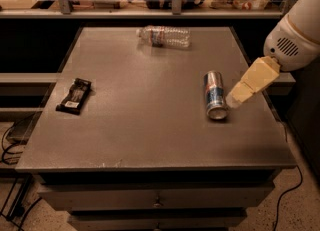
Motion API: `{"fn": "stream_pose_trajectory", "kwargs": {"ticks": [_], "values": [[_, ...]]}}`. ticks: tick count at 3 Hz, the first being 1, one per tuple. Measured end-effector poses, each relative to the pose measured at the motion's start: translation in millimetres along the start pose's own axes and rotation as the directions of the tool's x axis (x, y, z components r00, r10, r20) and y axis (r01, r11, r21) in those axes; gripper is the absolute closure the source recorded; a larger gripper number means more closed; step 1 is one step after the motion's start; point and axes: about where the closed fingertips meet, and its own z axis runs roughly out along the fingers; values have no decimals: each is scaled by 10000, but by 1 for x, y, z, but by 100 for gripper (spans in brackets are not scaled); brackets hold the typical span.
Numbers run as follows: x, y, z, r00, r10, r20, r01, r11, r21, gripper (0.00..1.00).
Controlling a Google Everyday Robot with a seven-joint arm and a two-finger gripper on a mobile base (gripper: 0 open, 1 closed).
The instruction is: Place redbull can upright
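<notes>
Sideways on the grey surface (150, 140), the can (215, 95) lies right of centre, one silver end toward the front edge, so it needs lifting and turning before it can stand. The gripper (234, 99) hovers just beside its right flank, apparently lined up for a side grasp; whether the jaws are open cannot be told. A bottle (165, 36) and a black pack (75, 95) lie well apart.

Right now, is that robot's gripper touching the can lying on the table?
Cannot tell. In the camera view the gripper sits close beside the redbull can; neither gap nor contact shows.
</notes>
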Motion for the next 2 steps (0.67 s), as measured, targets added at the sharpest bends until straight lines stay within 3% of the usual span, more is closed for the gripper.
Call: {"fn": "stream_pose_trajectory", "kwargs": {"ticks": [2], "values": [[-13, 9, 15, 9999, 132, 9, -132, 9994, -317, 0]]}}
